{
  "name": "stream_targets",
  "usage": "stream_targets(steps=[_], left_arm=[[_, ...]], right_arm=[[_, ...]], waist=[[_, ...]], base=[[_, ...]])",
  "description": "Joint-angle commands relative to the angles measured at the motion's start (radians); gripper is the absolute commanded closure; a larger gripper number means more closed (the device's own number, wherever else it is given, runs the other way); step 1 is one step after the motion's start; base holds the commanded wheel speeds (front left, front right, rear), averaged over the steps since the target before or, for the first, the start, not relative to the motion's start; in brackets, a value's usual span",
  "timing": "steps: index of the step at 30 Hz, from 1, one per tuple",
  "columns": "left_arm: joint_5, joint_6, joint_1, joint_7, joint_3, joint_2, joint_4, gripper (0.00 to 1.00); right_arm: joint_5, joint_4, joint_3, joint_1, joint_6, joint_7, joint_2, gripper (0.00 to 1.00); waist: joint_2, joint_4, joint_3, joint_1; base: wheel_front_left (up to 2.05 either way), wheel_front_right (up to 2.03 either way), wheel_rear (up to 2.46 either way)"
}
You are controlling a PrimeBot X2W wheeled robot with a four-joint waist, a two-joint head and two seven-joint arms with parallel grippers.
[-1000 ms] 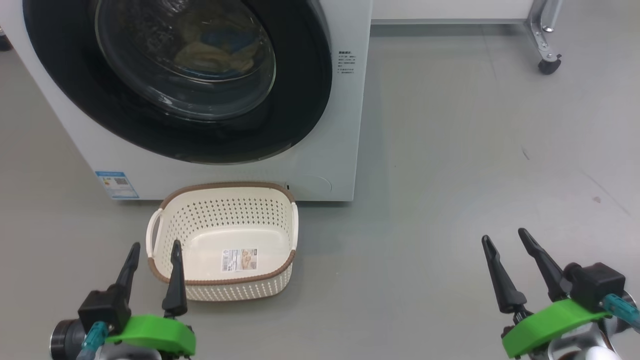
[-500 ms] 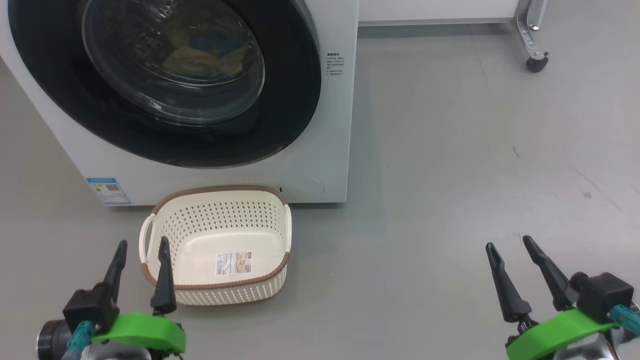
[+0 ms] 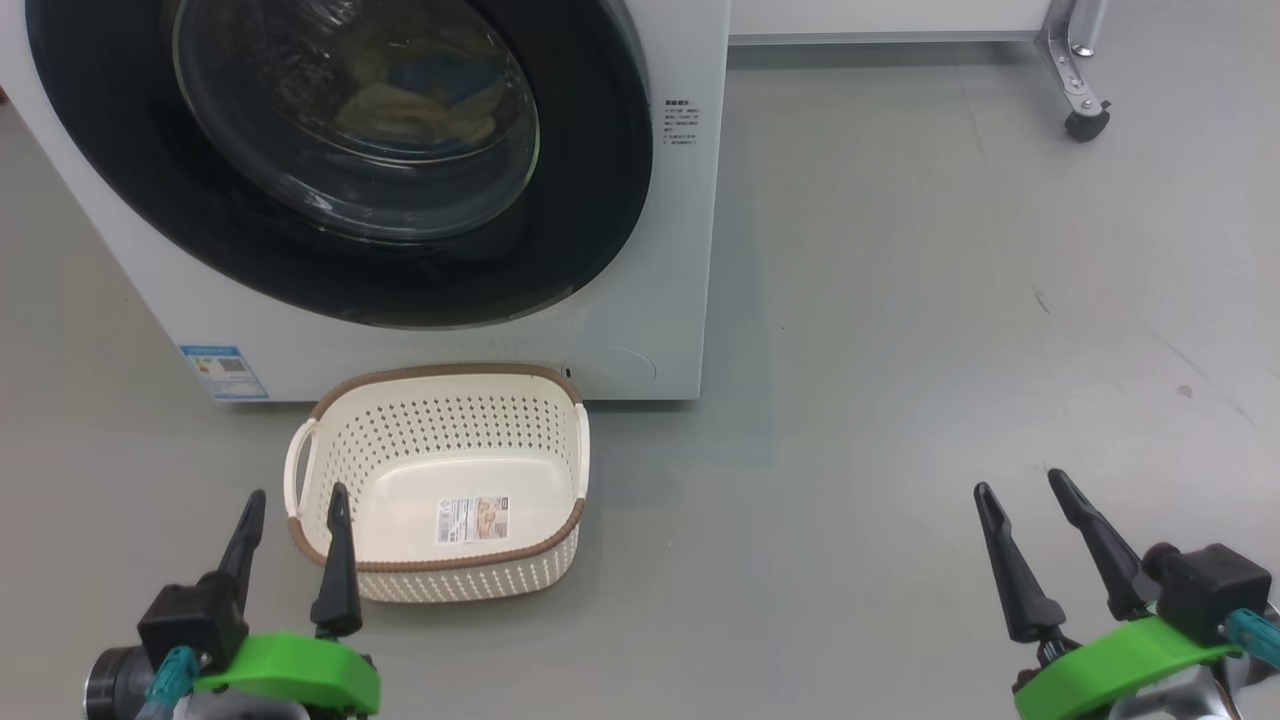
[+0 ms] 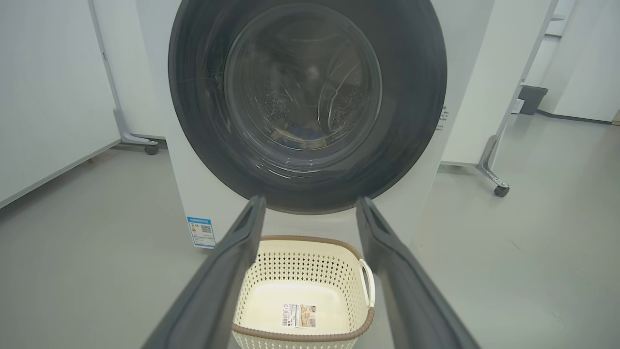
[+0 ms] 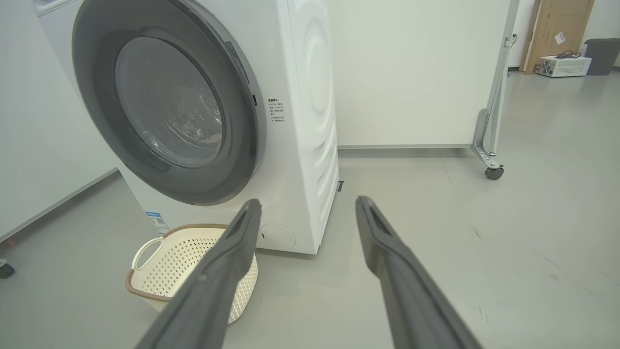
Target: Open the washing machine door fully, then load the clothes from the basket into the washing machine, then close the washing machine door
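Observation:
The white washing machine (image 3: 665,300) stands ahead, its round black-rimmed door (image 3: 600,200) shut. Through the glass, pale yellow and blue clothes (image 3: 420,95) lie in the drum. On the floor in front of it sits the cream basket (image 3: 440,372), with just a label on its bottom. My left gripper (image 3: 298,492) is open at the basket's near left corner, and the left wrist view looks between its fingers (image 4: 311,199) over the basket (image 4: 310,241) at the door (image 4: 411,97). My right gripper (image 3: 1018,480) is open over bare floor far to the right, as seen in the head view.
A white panel on a wheeled metal foot (image 3: 1085,120) stands behind and right of the machine. Grey floor stretches wide to the right. A blue-edged sticker (image 3: 222,370) marks the machine's lower left front. A dark bin (image 5: 600,55) stands far back.
The head view has shifted a little, so machine and basket sit slightly differently in the picture. Both grippers stay open and hold nothing; the door stays shut.

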Motion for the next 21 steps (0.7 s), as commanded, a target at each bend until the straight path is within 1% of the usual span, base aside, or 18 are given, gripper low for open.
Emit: stream_targets(steps=[1,12,13,17,21], left_arm=[[-0.008,0.007,-0.031,-0.001,0.033,0.027,-0.038,0.0],[-0.014,0.01,-0.026,0.002,0.019,0.029,-0.05,0.0],[-0.005,0.004,0.001,0.003,-0.015,0.004,-0.013,1.0],[-0.005,0.004,0.03,0.004,-0.024,-0.015,0.047,1.0],[-0.032,0.001,0.033,0.012,-0.017,-0.019,0.056,1.0]], right_arm=[[0.004,-0.04,0.014,-0.031,0.004,0.002,-0.009,0.0],[0.004,-0.044,0.007,-0.032,0.004,0.003,-0.009,0.0],[0.0,-0.006,-0.009,0.0,0.0,0.0,0.0,1.0],[0.0,0.061,0.002,0.01,0.0,0.0,0.007,1.0],[0.031,0.071,0.004,0.01,0.0,0.002,0.006,1.0]], waist=[[0.0,0.0,0.001,0.0001],[0.0,0.009,0.007,0.0001],[0.0,0.01,0.007,0.0001],[0.0,0.01,0.008,0.0001],[0.0,0.01,0.008,0.0001]], base=[[0.0,0.0,0.0],[0.0,0.0,0.0],[0.0,0.0,0.0],[0.0,0.0,0.0],[0.0,0.0,0.0]])
